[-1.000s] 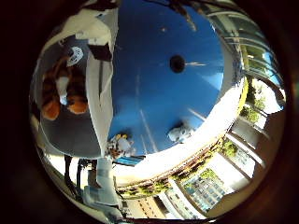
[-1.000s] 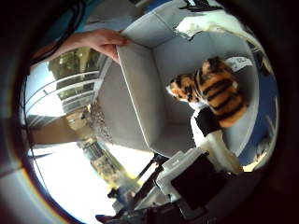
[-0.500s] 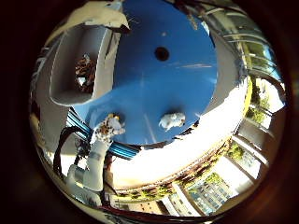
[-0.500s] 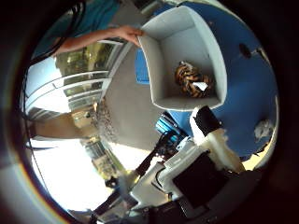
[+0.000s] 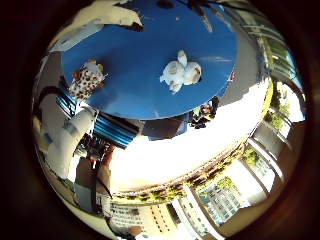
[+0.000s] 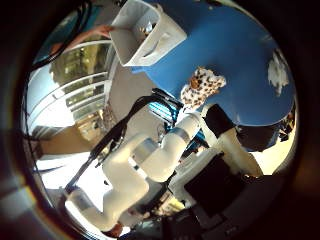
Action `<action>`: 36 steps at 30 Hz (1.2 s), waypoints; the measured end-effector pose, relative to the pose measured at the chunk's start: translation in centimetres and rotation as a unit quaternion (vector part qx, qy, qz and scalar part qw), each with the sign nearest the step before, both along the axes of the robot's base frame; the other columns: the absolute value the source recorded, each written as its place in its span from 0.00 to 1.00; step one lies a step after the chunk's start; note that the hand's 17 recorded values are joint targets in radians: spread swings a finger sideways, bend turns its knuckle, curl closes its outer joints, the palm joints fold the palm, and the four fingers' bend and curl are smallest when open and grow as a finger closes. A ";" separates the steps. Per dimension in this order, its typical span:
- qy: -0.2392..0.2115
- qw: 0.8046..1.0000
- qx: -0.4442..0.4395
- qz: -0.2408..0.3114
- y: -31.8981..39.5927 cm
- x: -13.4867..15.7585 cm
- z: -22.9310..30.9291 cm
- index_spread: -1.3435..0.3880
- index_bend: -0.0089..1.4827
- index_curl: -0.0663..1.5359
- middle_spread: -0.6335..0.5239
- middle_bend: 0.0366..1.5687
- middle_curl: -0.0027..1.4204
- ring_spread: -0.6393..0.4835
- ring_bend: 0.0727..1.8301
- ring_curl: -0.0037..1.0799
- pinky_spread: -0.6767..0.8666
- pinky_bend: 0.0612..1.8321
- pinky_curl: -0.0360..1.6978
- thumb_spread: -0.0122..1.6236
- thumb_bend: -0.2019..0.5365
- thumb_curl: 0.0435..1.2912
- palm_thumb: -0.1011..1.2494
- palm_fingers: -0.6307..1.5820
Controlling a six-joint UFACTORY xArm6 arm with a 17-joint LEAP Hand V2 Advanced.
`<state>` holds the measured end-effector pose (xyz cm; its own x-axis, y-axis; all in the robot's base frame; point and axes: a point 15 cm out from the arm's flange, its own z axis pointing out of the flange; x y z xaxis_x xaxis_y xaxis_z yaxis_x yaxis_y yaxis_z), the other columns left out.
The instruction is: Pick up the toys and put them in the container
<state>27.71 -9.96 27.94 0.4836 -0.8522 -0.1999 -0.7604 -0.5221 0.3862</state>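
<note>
Little finger side palm view: a round blue table [image 5: 145, 75] fills the upper half of the frame. A white plush toy [image 5: 181, 73] lies on it, right of centre toward the top, pale with tan patches and short limbs spread out. A spotted plush toy [image 5: 86, 80] lies near the table's edge at the upper left, cream with brown spots and orange ears. The two toys are well apart. A white segment of the arm [image 5: 67, 140] reaches in along the left edge, below the spotted toy.

Thumb side palm view: the white container [image 6: 145, 31] stands on the blue table at the top of the frame, left of centre, a box with a handle slot in its side wall; something small shows inside, too unclear to name. The spotted toy lies at the centre right, near the table's edge, and the white toy shows at the far right edge. The arm curves through the lower middle. A white and black part of the hand [image 6: 225, 135] reaches in at the right, just beside the spotted toy; whether the fingers are spread or curled I cannot tell
</note>
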 end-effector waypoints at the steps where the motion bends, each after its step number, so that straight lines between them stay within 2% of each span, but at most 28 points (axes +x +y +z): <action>1: 0.004 1.000 -0.002 0.002 -0.2 -0.5 -1.3 0.68 0.12 0.18 0.58 0.09 0.24 0.80 0.19 0.31 0.73 0.32 0.18 0.70 0.24 0.33 0.59 0.35; 6: 0.018 1.000 -0.007 0.009 -0.5 -2.6 -6.8 0.68 0.11 0.18 0.58 0.09 0.24 0.80 0.19 0.31 0.73 0.32 0.17 0.70 0.24 0.33 0.59 0.35; 12: 0.049 0.998 0.002 0.026 1.0 -4.2 -10.7 0.69 0.11 0.19 0.57 0.09 0.24 0.79 0.18 0.31 0.73 0.33 0.17 0.70 0.24 0.32 0.59 0.34; 22: 0.036 0.996 -0.009 0.079 4.8 -3.2 -14.6 0.67 0.13 0.21 0.57 0.08 0.23 0.79 0.16 0.30 0.70 0.28 0.15 0.68 0.24 0.33 0.64 0.31; 28: 0.021 0.996 -0.013 0.087 6.0 -1.9 -16.6 0.70 0.14 0.22 0.54 0.11 0.24 0.77 0.19 0.30 0.67 0.25 0.14 0.67 0.25 0.34 0.68 0.40; 31: -0.002 0.996 -0.016 0.089 6.3 -0.7 -17.1 0.68 0.13 0.22 0.49 0.17 0.26 0.75 0.25 0.32 0.65 0.24 0.13 0.66 0.25 0.34 0.71 0.52; 32: -0.010 0.996 -0.016 0.091 6.5 -0.3 -17.3 0.66 0.12 0.22 0.48 0.22 0.28 0.73 0.31 0.35 0.65 0.25 0.13 0.65 0.25 0.35 0.72 0.61; 33: -0.018 0.995 -0.016 0.092 6.7 0.0 -17.5 0.65 0.11 0.22 0.46 0.25 0.30 0.72 0.33 0.36 0.64 0.25 0.12 0.65 0.25 0.35 0.72 0.63; 34: -0.022 0.995 -0.016 0.093 6.9 0.1 -17.8 0.63 0.09 0.21 0.45 0.33 0.33 0.71 0.41 0.41 0.64 0.25 0.12 0.65 0.25 0.35 0.73 0.68; 36: -0.031 0.995 -0.016 0.093 7.0 0.2 -18.0 0.60 0.07 0.19 0.42 0.40 0.38 0.67 0.51 0.48 0.63 0.27 0.13 0.64 0.24 0.36 0.74 0.69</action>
<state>27.93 -3.01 9.91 0.6446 -0.7518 -0.1389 -0.6739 -0.6446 0.3611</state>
